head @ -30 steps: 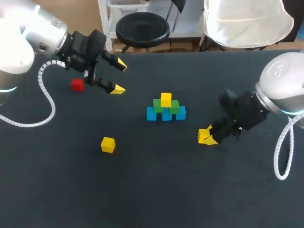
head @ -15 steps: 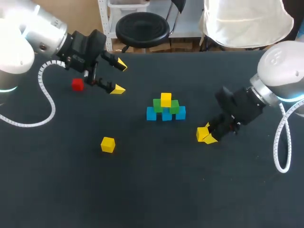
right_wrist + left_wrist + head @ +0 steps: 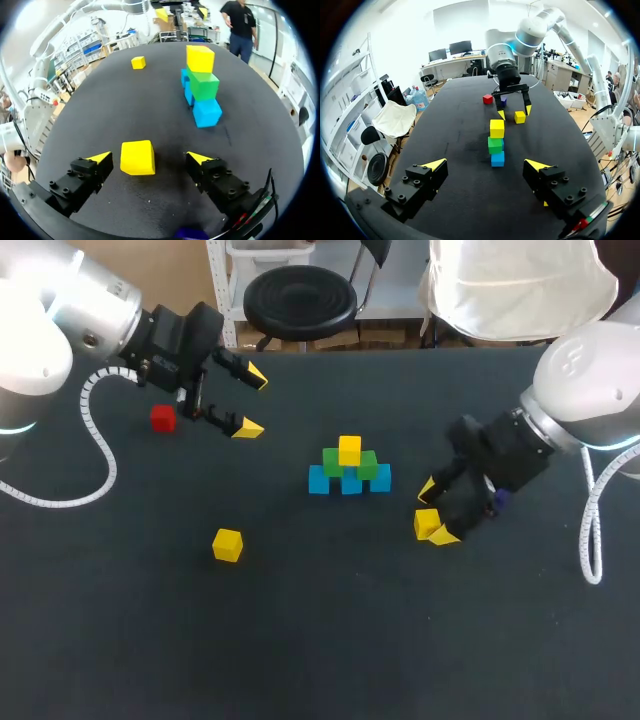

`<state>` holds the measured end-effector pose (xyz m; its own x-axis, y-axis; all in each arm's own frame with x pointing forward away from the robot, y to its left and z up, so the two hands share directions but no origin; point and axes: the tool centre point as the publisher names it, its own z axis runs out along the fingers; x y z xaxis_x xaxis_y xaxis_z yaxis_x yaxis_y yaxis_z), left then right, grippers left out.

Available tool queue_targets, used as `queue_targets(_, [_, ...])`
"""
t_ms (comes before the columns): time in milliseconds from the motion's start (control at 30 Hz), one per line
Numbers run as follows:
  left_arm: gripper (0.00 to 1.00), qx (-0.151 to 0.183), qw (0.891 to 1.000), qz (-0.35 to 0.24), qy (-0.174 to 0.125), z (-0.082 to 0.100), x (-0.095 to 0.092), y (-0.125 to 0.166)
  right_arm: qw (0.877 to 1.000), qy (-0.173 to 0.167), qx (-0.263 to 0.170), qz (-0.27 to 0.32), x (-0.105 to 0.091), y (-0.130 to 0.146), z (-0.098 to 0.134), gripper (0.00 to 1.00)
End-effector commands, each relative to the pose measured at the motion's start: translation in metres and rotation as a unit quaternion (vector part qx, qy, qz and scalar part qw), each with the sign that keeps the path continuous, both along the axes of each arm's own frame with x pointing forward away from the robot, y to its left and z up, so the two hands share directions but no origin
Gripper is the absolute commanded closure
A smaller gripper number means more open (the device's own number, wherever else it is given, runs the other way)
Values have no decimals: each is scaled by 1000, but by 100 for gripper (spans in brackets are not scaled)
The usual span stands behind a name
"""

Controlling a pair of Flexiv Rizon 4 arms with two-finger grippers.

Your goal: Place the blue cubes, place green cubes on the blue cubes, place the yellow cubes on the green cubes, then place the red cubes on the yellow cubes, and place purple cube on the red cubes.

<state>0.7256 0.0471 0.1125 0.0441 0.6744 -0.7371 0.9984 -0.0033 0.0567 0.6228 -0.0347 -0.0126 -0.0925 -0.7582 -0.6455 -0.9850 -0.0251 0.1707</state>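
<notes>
A pyramid stands mid-table: blue cubes [image 3: 350, 484] at the base, green cubes [image 3: 367, 466] on them, one yellow cube [image 3: 349, 450] on top. My right gripper [image 3: 433, 510] is open just right of it, low over the table. A loose yellow cube [image 3: 137, 157] lies between its fingers, nearer one of them. A purple cube [image 3: 500, 498] peeks out under the right arm. My left gripper [image 3: 251, 401] hangs open and empty at the back left, beside a red cube [image 3: 163, 418]. Another yellow cube [image 3: 228, 544] lies front left.
In the left wrist view a second red cube [image 3: 488, 99] and the purple cube [image 3: 503, 100] lie beyond my right gripper [image 3: 515, 106]. The black table [image 3: 320, 640] stretches bare along its front half.
My right gripper has opened and let go of the yellow cube, which now rests on the table. The right arm has shifted slightly back and left. The left arm has not moved.
</notes>
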Motion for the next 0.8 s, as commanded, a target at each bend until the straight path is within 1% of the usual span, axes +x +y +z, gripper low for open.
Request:
queue_targets(33, [0, 1, 1000, -1, 1, 0, 1, 0, 1000, -6, -6, 9, -2, 4, 1, 0])
queue_targets(167, [0, 1, 1000, -1, 1, 0, 1, 0, 1000, -10, -9, 16, -3, 4, 0, 0])
queue_targets(233, [0, 1, 1000, -1, 1, 0, 1, 0, 1000, -13, -11, 17, -3, 3, 1, 11])
queue_targets(367, [0, 1, 1000, -1, 1, 0, 1, 0, 1000, -17, -15, 15, -5, 0, 5, 14])
queue_targets(400, [0, 1, 1000, -1, 1, 0, 1, 0, 1000, -18, -16, 15, -5, -1, 6, 19])
queue_targets(500, [0, 1, 1000, -1, 1, 0, 1, 0, 1000, -20, -18, 14, -5, -2, 7, 28])
queue_targets(533, [0, 1, 1000, -1, 1, 0, 1, 0, 1000, -20, -18, 14, -5, -2, 7, 29])
queue_targets(600, [0, 1, 1000, -1, 1, 0, 1, 0, 1000, -19, -18, 15, -5, -2, 6, 28])
queue_targets(633, [0, 1, 1000, -1, 1, 0, 1, 0, 1000, -18, -18, 15, -5, -2, 5, 31])
queue_targets(700, [0, 1, 1000, -1, 1, 0, 1, 0, 1000, -17, -16, 14, -5, -2, 4, 50])
queue_targets(733, [0, 1, 1000, -1, 1, 0, 1, 0, 1000, -17, -15, 14, -5, -2, 4, 64])
queue_targets(767, [0, 1, 1000, -1, 1, 0, 1, 0, 1000, -17, -15, 14, -5, -2, 3, 74])
queue_targets(800, [0, 1, 1000, -1, 1, 0, 1, 0, 1000, -16, -15, 14, -5, -2, 3, 79])
